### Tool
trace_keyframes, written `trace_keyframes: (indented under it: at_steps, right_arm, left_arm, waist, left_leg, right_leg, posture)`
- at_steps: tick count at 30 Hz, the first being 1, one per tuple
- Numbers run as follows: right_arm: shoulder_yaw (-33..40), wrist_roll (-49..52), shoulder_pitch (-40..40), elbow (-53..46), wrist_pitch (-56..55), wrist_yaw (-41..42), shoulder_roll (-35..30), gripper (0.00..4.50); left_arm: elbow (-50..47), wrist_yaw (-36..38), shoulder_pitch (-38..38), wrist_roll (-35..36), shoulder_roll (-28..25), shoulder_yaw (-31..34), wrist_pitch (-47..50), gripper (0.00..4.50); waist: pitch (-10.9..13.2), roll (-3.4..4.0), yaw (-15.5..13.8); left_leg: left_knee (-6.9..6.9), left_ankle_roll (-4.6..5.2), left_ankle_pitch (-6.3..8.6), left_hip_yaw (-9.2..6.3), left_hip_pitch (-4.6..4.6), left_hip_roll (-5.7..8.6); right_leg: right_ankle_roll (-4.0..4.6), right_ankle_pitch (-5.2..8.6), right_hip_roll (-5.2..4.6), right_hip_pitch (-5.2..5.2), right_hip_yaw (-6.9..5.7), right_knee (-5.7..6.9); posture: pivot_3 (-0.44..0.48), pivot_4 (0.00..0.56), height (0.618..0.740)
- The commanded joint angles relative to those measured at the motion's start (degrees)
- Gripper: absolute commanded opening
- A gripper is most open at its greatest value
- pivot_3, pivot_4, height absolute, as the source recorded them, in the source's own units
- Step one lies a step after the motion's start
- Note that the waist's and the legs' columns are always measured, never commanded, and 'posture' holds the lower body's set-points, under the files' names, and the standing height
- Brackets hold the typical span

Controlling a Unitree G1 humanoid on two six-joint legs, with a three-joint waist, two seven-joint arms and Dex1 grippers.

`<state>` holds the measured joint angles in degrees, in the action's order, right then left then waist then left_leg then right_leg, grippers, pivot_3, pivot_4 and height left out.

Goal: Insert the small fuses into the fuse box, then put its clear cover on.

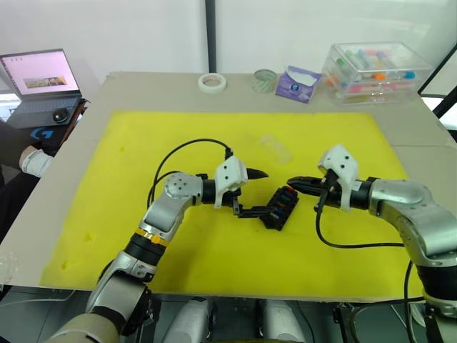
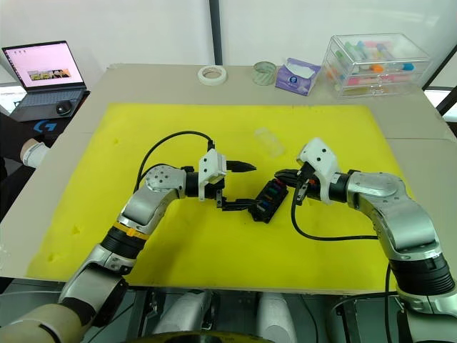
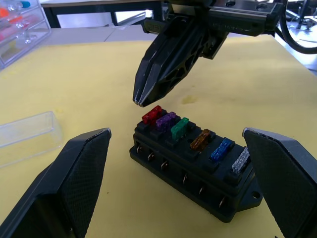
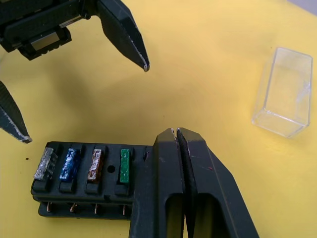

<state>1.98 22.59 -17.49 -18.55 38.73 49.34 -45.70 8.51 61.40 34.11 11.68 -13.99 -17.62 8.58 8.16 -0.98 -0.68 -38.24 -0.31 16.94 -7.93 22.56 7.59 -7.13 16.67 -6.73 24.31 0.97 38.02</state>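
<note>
Head views: fuse box (image 1: 279,206) lay near the middle of the yellow mat (image 1: 143,236), between the two grippers. Left gripper (image 1: 251,193) had its fingers spread wide, the lower one at the box's left end. Right gripper (image 1: 294,184) had its fingers pressed together, tips at the box's far end. Clear cover (image 2: 268,141) lay on the mat beyond the box, apart from it. Storage case (image 1: 375,71), tissue pack (image 1: 297,83), tape roll (image 1: 212,82) and jar (image 1: 265,80) stood along the far table edge, well apart from the work.

Left wrist view: six small fuses (image 3: 180,127) sat in one row of slots: red, purple, green, orange, blue, grey. Right gripper's closed tips hovered just above the red one.

Right wrist view: grey, blue, orange and green fuses seated; the rest hidden behind the closed fingers (image 4: 198,183).

Judgement: insertion looks complete or nearly so, perhaps a last press on the red fuse. Cover not yet fitted. Open mat all round the box and cover; mat edges far off.
</note>
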Motion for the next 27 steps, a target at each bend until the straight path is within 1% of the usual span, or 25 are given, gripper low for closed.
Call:
trace_keyframes:
  at_steps: [1,27]
  right_arm:
    - [0.0,-0.7,-0.4,0.3,-1.4,-0.4,0.0,0.05]
    - [-2.1,-3.1,2.7,5.2,-4.9,0.7,-0.4,0.05]
  left_arm:
    - [-0.8,0.3,0.9,-0.2,-0.2,-0.2,-0.3,4.50]
    - [-0.7,0.4,0.8,-0.5,-0.8,0.0,-0.3,4.50]
  waist:
    - [0.0,0.00,0.0]
    - [0.0,0.00,0.0]
  left_leg:
    - [0.00,0.00,0.00,0.00,0.00,0.00]
    - [0.00,0.00,0.00,0.00,-0.03,0.00]
  right_leg:
    - [0.00,0.00,0.00,0.00,0.00,0.00]
    - [0.00,0.00,0.00,-0.04,0.00,0.00]
  posture:
    - [0.000,0.150,0.740]
    - [0.000,0.150,0.740]
